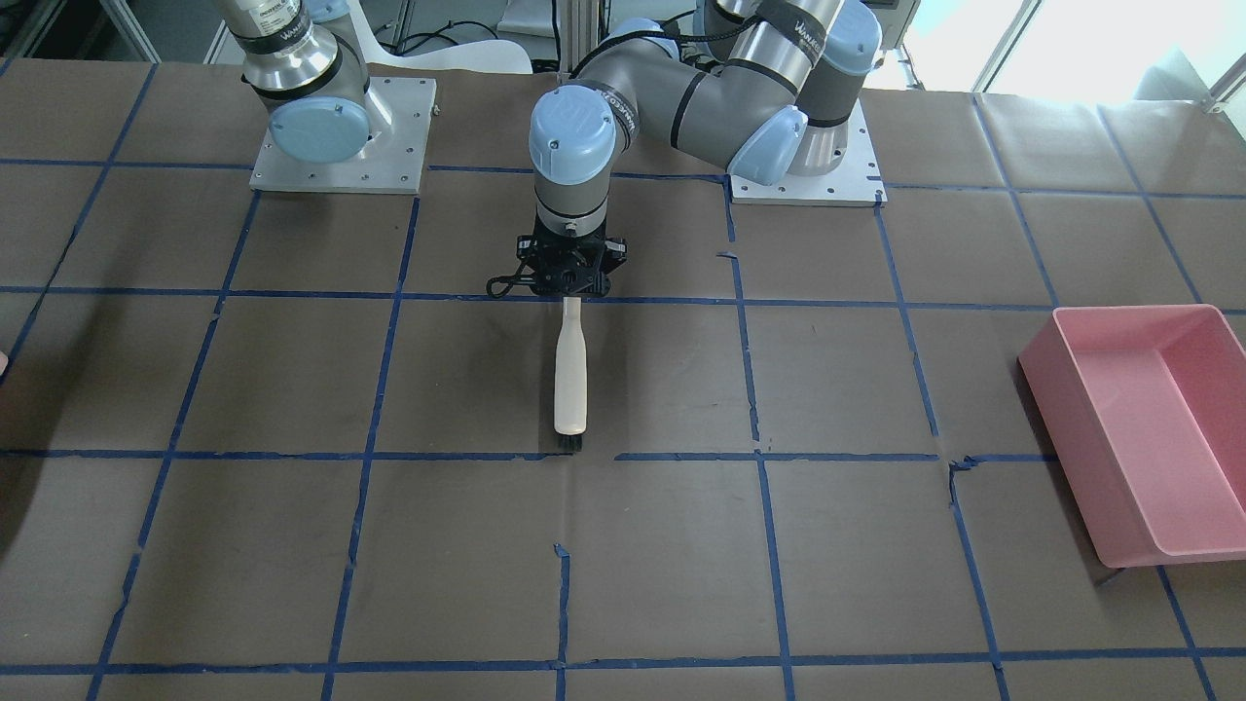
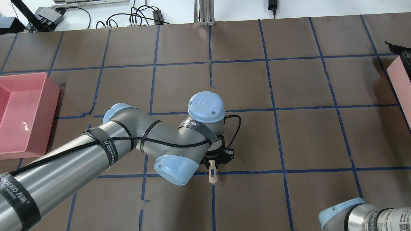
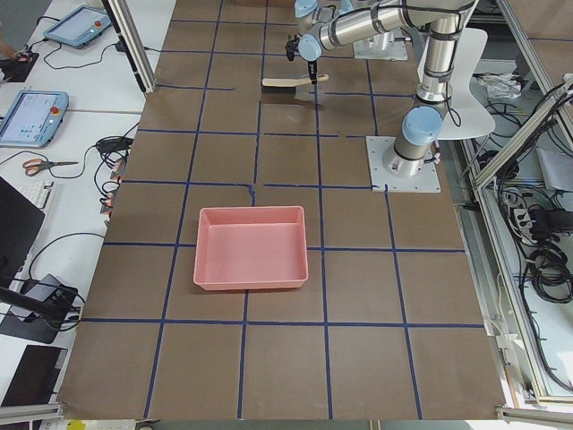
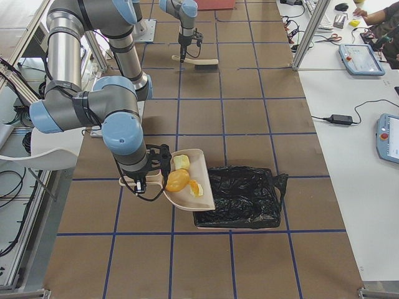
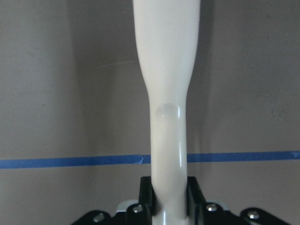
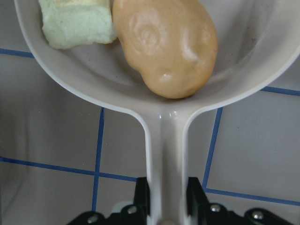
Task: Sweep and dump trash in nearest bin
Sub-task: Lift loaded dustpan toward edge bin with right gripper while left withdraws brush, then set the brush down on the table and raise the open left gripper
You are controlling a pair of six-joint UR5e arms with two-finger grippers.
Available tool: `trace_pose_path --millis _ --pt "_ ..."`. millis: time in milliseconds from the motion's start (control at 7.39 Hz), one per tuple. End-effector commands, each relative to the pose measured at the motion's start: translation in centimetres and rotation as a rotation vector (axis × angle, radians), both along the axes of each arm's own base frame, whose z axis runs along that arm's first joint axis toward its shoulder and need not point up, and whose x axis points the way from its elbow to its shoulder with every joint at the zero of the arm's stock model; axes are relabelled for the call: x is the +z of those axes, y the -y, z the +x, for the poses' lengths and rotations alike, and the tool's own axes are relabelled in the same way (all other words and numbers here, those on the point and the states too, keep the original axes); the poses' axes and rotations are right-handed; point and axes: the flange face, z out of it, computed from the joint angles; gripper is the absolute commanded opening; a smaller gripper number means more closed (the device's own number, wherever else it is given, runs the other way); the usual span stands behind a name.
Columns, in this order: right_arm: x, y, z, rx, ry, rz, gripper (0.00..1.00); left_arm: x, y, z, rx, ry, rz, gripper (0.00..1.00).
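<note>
The trash lies in a cream dustpan [image 4: 201,167]: a brown potato-like lump [image 6: 164,47] [image 4: 177,180], a pale green foam chunk [image 6: 77,23] [image 4: 181,162] and a second small chunk [image 4: 195,188]. My right gripper [image 6: 165,193] [image 4: 144,179] is shut on the dustpan's handle. The pan's front edge reaches over the left side of the bin [image 4: 243,196], which is lined with a black bag; its pink side shows in the overhead view [image 2: 401,80]. My left gripper [image 1: 570,284] [image 5: 168,192] is shut on the handle of a cream brush [image 1: 570,375] whose black bristles rest on the table.
A large pink tray [image 1: 1149,428] [image 2: 22,112] sits on the table's left end. The arm bases [image 1: 341,136] stand on metal plates at the robot side. Side tables with tablets [image 4: 358,59] and cables flank the table.
</note>
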Motion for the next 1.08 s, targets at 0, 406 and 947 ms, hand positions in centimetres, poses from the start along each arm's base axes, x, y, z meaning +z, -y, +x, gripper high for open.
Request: trace_pose_path --millis 0,406,947 --pt "-1.9 1.2 -0.7 -0.046 0.021 0.044 0.14 0.1 0.0 0.0 -0.004 -0.001 -0.002 0.74" --pt "-1.9 3.7 0.4 -0.034 -0.009 0.103 0.14 0.4 0.1 -0.1 -0.011 -0.006 -0.006 0.79" --pt "-0.8 4.2 0.4 -0.009 -0.067 0.193 0.08 8.1 3.9 1.4 0.001 -0.051 -0.108 1.00"
